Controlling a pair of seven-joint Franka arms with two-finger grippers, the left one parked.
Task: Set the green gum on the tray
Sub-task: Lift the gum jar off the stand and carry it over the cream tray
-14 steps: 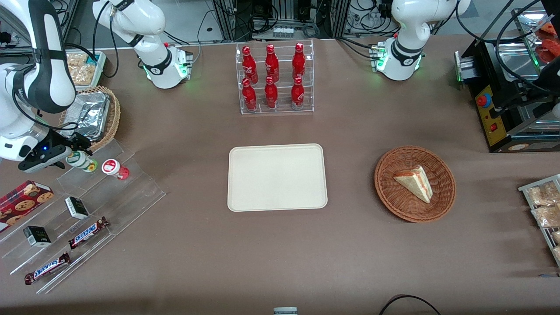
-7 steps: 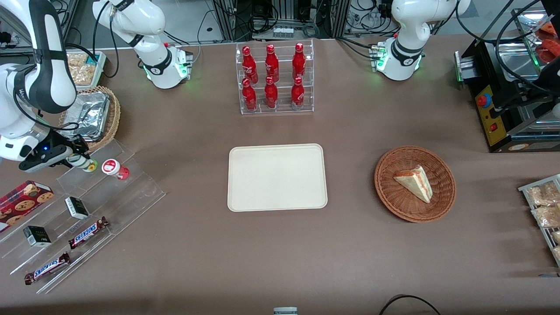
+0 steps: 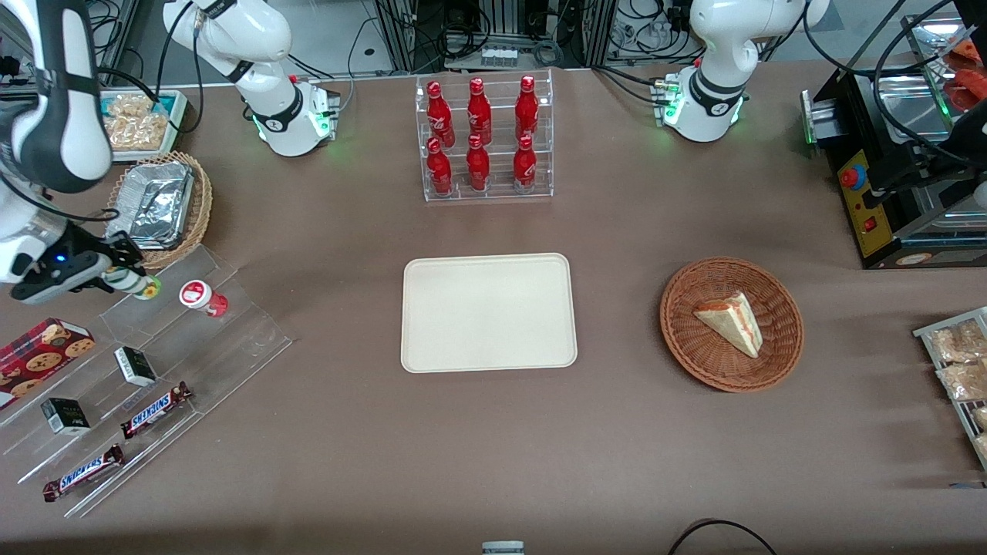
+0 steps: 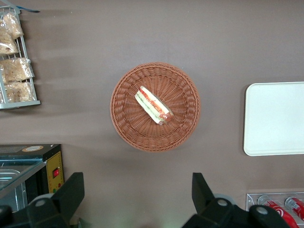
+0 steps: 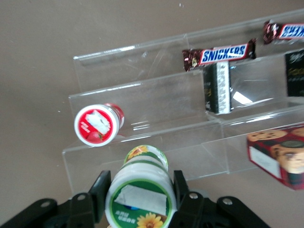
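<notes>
Gripper (image 3: pixel 127 276) above the acrylic stand (image 3: pixel 185 339), fingers (image 5: pixel 97 192) clasping green gum (image 5: pixel 140 197) (tray (image 3: pixel 488 312) well apart)

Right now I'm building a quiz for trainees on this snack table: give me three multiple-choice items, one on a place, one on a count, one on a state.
1. Where is the sandwich?
A. in the wicker basket
B. on the tray
C. on the clear stand

2. How many red bottles stand in the rack?
A. four
B. six
C. eight

3. What is the gripper doing?
A. hanging open over the tray
B. shut on the green gum
C. shut on the red-lidded bottle

Answers:
1 A: the sandwich lies in the wicker basket, toward the parked arm's end of the table.
2 B: the rack holds two rows of three red bottles.
3 B: the gripper has a finger on each side of the green gum, above the clear stand, beside the red-lidded bottle; the tray holds nothing.
</notes>
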